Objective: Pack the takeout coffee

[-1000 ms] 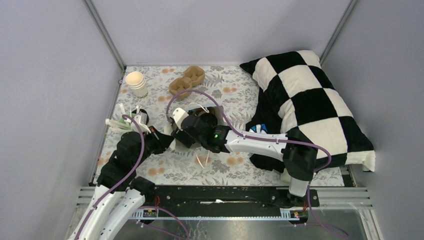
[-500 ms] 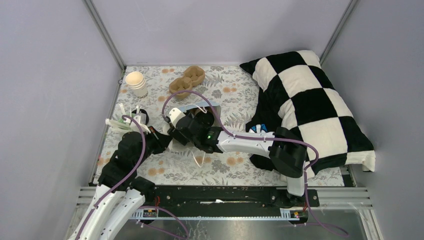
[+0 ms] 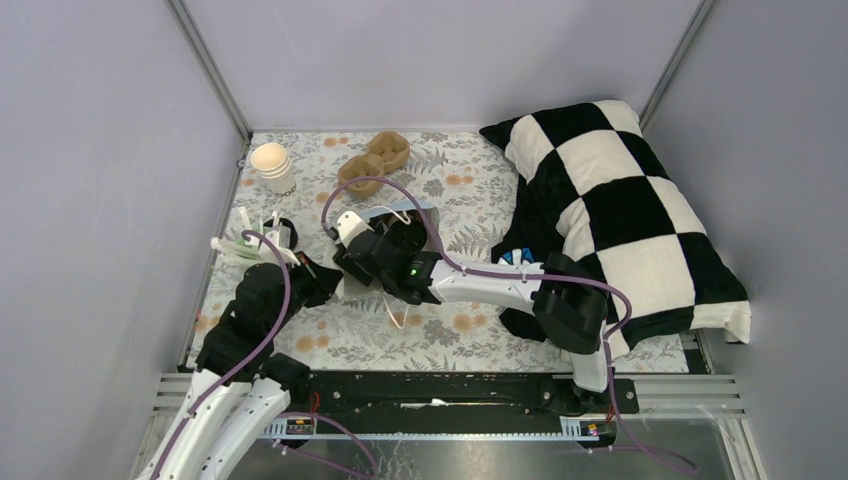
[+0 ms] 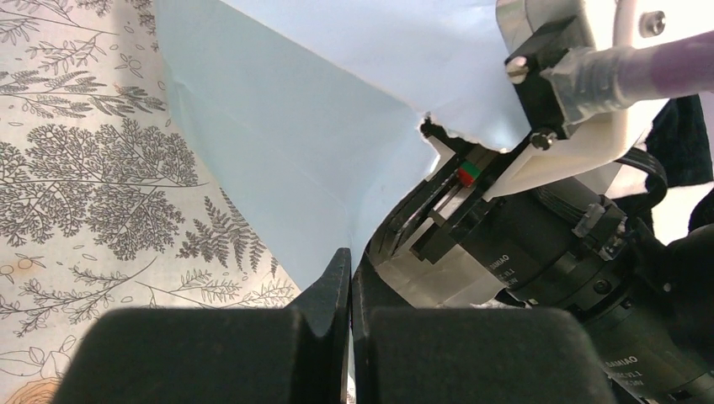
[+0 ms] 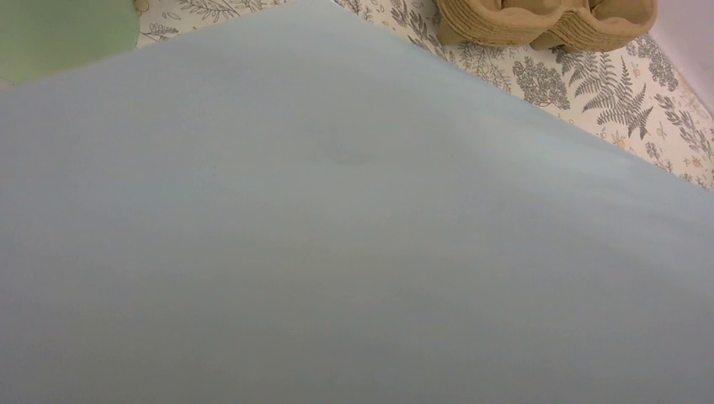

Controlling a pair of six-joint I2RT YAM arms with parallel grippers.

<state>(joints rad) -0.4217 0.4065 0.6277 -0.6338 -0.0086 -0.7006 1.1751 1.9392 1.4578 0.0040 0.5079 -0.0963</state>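
**Fig. Both arms at the blue bag, read from the near edge outward.**

The left arm stands near-left of the blue bag [image 4: 253, 126] and holds the left pincer [image 4: 350, 263] at the bag's left side. Its fingers [image 4: 328, 290] are pressed together. The bag's pale paper wall runs down into the seam between them, so the pincer is pinching the bag's edge.

Just right of that seam, against the bag, is the black body of the right pincer [image 3: 358, 265]. Its arm reaches in from near-right of the bag across the floral tabletop [image 3: 330, 340]. The bag's wall drapes over this pincer and fills most of the right wrist view, hiding the fingers. Whether they are spread or closed on something cannot be told.

A white handle loop [image 3: 400, 318] lies on the tabletop on the near side of the bag.

The takeout coffee cannot be located. No lidded cup shows in any view, and the right arm covers the bag's mouth.

Left of the bag, just beside the left arm, stands a small cup with white sticks [image 3: 280, 230]. Beyond the bag lies a brown pulp cup carrier [image 3: 375, 160]. Far-left of the bag is a stack of cream paper cups [image 3: 272, 167]. Right of the bag lies a black-and-white checked pillow [image 3: 620, 200].
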